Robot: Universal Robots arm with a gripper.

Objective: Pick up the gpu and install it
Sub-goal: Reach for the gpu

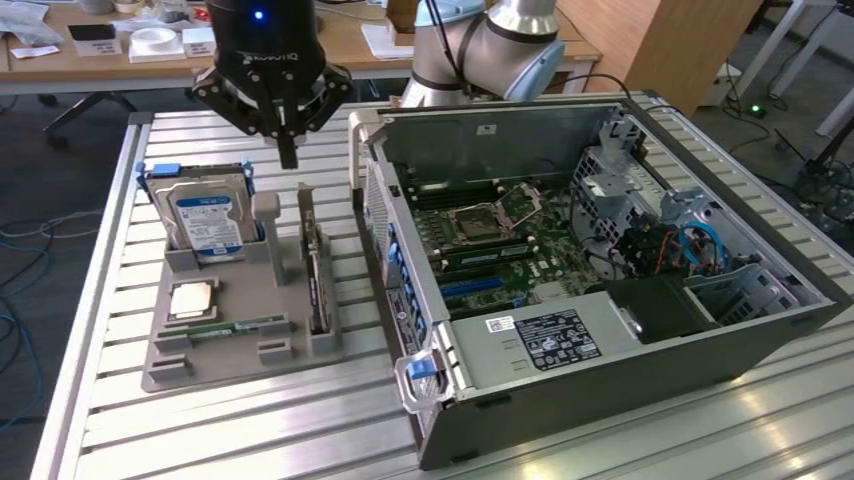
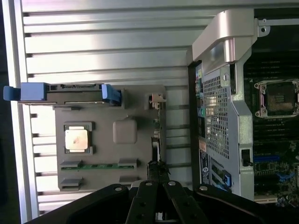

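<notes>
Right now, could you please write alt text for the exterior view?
A black gripper, fingers closed, hovers over a thin dark GPU card standing on edge in a grey tray beside a blue-labelled hard drive. An open grey computer case lies at the exterior view's right.

gripper (image 1: 287,152): black, with a squat round housing that narrows into jointed links
light (image 1: 258,15): small blue glow on the gripper's housing, at the end away from the fingers
lettering (image 1: 274,58): white brand word across the gripper's housing, between light and links
fingers (image 1: 286,140): slim black bars
screws (image 2: 145,184): small silver round heads at the gripper's link joints
arm (image 1: 514,45): silver-grey tube with rounded joints, behind the gripper
cable (image 1: 438,40): thin, black, along the arm
</notes>
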